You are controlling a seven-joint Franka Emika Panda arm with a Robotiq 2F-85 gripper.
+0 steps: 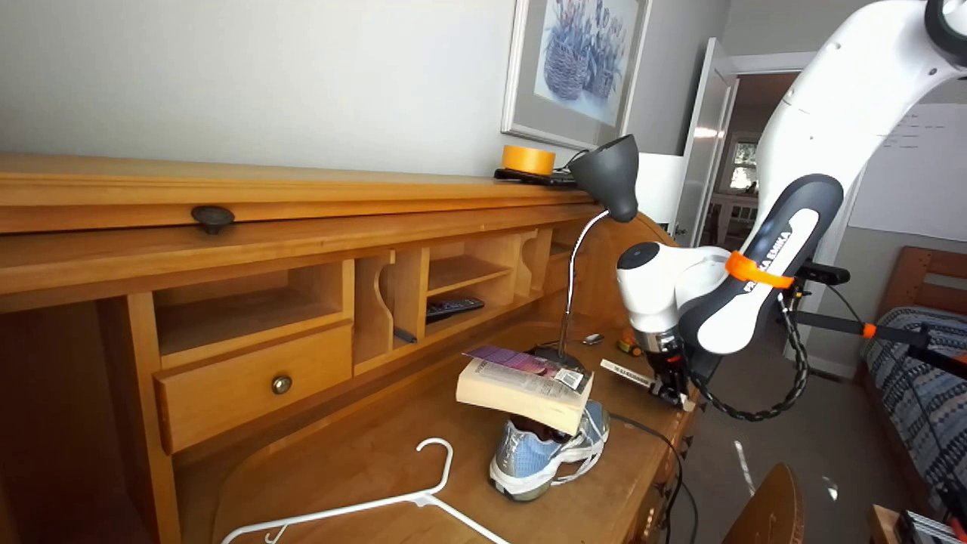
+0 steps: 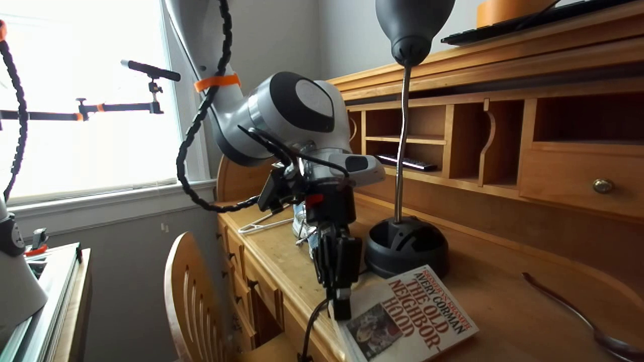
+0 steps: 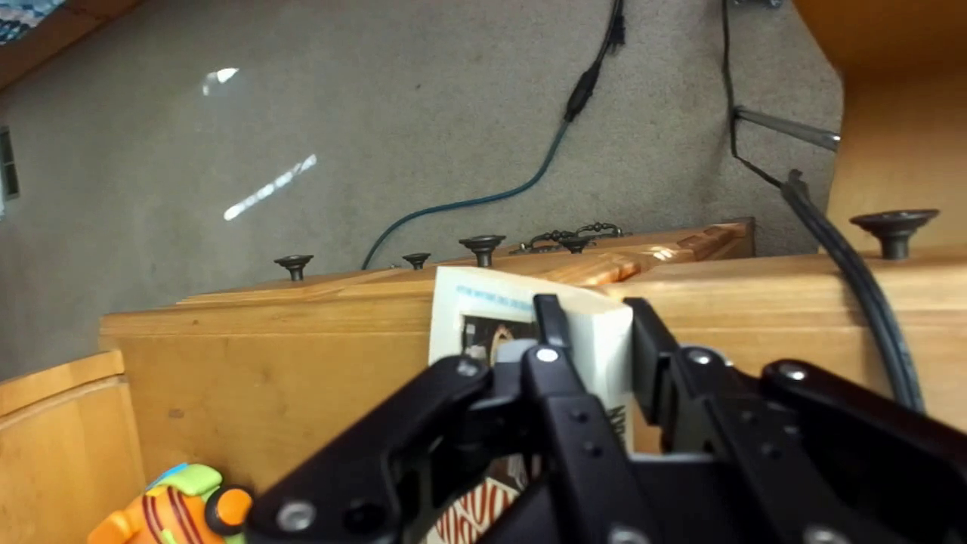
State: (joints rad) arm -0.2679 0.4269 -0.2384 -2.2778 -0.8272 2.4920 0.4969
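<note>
Along the drawer-side edge of the desk [image 1: 340,453], the jaws of my gripper [image 3: 595,325] stand slightly parted about the spine of a paperback [image 2: 417,322], one finger over its cover; whether they squeeze, I cannot tell. I judge the step to be taking hold, and the next move to call for a sure pinch before any lift. Inward from that edge stands a lamp base [image 2: 402,261]; nearer the side edge, an orange toy [image 3: 172,517]. Farther along, a shoe [image 1: 525,455] bears a thick book [image 1: 521,389]; past it lies a hanger [image 1: 425,499].

The bed [image 1: 899,393] and wooden desk [image 1: 340,453] show a home bedroom.
</note>
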